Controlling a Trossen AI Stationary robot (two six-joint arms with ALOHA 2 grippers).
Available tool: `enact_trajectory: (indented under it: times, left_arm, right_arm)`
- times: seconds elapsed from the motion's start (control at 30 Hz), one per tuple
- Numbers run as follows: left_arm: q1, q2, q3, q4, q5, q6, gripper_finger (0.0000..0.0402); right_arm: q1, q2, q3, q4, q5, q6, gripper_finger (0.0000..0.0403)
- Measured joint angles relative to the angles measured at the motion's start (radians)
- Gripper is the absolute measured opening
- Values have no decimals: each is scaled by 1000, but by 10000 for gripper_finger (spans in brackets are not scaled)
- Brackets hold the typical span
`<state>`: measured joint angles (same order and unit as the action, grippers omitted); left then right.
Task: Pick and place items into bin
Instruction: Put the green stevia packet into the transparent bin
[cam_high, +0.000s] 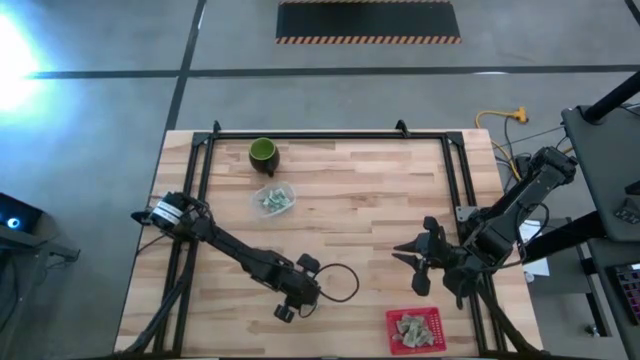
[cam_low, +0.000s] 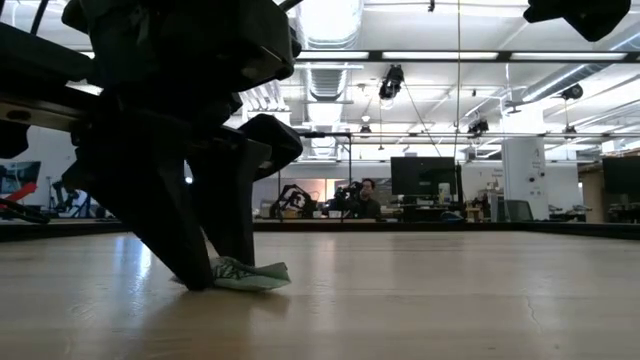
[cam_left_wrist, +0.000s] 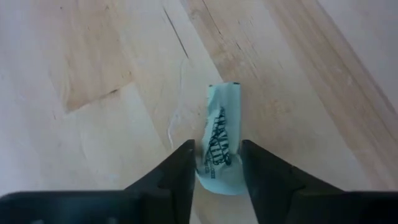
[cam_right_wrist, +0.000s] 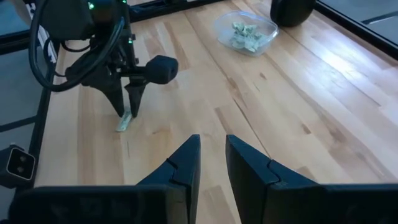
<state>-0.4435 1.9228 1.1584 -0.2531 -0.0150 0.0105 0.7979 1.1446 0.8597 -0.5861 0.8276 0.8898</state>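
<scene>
One pale green-and-white packet (cam_left_wrist: 224, 124) lies flat on the wooden table near its front edge. My left gripper (cam_left_wrist: 217, 168) is down on it, a finger at each side. The low view shows the same packet (cam_low: 252, 275) sticking out from under the left gripper (cam_low: 222, 272). Further packets lie in a clear dish (cam_high: 273, 198) and in the red bin (cam_high: 413, 330) at the front right. My right gripper (cam_right_wrist: 212, 155) hangs above the table's right half (cam_high: 425, 268), slightly open with nothing between its fingers. My left gripper has the packet between its two fingers, which meet its two long sides (cam_left_wrist: 202, 155) near one end. The fingers (cam_low: 200, 270) slant down from above and from the table's left. The packet lies flat on the table, its other end (cam_left_wrist: 225, 93) free beyond the fingertips.
A dark green cup (cam_high: 262, 153) stands at the back, just behind the clear dish. A black metal frame (cam_high: 330, 136) runs round the table's edges. Bare wood lies between the two arms. People sit at desks in the room beyond the table (cam_low: 365, 195).
</scene>
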Motion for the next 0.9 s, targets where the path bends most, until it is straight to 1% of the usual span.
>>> enact_trajectory:
  times: [0.27, 0.47, 0.57, 0.7, 0.9]
  left_arm:
    - [1, -3, 0, -2, -15, -5, 53]
    - [6, -22, 5, -17, -38, -5, 27]
    - [8, -52, 6, -34, -57, -5, 17]
    - [15, -98, 6, -73, -112, -5, 11]
    - [44, -188, 6, -165, -231, -5, 10]
  right_arm:
    - [0, 0, 0, 0, 1, -7, 68]
    - [0, 0, 0, 0, 1, -7, 68]
    - [0, 0, 0, 0, 1, -7, 68]
    - [0, -1, 0, 0, 2, -8, 68]
    - [0, -1, 0, 3, 2, -8, 68]
